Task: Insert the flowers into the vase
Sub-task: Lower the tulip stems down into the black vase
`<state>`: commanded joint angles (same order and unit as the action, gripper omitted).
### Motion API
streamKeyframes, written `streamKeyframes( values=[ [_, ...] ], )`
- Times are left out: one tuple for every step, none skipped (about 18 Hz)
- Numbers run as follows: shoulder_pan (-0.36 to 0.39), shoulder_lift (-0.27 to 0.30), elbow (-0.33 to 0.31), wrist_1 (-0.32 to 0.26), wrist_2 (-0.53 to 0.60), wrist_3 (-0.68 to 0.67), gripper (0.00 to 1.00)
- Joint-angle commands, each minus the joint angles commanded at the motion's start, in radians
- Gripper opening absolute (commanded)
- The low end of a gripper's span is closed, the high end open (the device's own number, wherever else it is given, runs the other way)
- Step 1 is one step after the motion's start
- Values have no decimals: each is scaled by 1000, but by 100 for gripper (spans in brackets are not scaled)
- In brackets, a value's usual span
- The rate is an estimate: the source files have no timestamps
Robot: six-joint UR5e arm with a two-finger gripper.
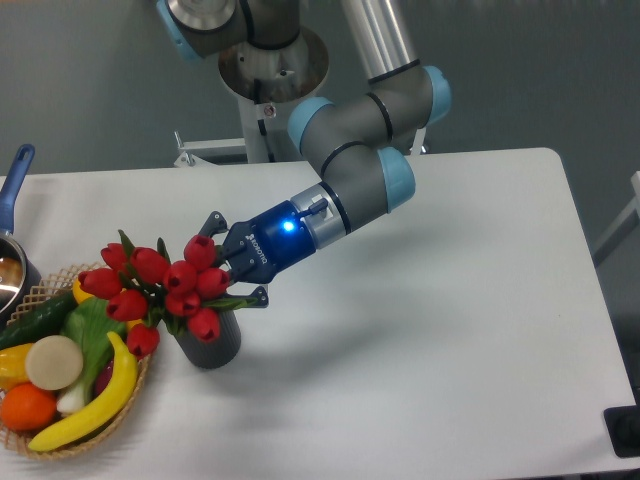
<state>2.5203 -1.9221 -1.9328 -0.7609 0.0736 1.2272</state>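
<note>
Your gripper (228,265) sits well above the table's left half, its two dark fingers (250,298) spread apart on either side of the flowers' (165,288) stems and leaves; whether the pads actually press the stems you cannot tell, since buds and leaves cover the contact.

Working from the near edge back: closest to you, at the lower left, the wicker basket (145,370) holds a yellow banana (95,405), an orange (27,407), a pale round slice (53,362), a green cucumber (35,320) and some leafy greens (88,330); just beside it to the right stands the vase (208,342), dark and upright on the white table (440,340), its base near the basket's rim; whether they touch you cannot tell.

Above the vase, the red tulips lean out to the left, tilted rather than upright; their buds hang over the basket's upper edge and over the vase's mouth, which they hide; one bud droops down the vase's front.

Behind that, the gripper's blue wrist light (290,226) glows; the grey arm (360,170) with light-blue joint caps rises to the mount (262,60) at the table's far edge; at far left a pan with a blue handle (18,185) pokes in.
</note>
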Motion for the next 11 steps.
streamKeyframes(
  values=[
    [2,0,-8,0,0,6,30],
    [2,0,-11,0,0,15,31],
    [2,-2,-15,0,2,26,31],
    [2,-3,-17,-2,0,34,32],
    [2,-6,-15,0,0,35,32],
    [2,-8,-15,0,0,35,32],
    [2,-11,-15,0,0,37,32],
    [5,-12,-15,0,0,41,32],
    [11,-12,-17,0,0,54,32],
    [14,-12,-17,0,0,70,33],
    [15,-12,-17,2,0,84,34]
  ],
)
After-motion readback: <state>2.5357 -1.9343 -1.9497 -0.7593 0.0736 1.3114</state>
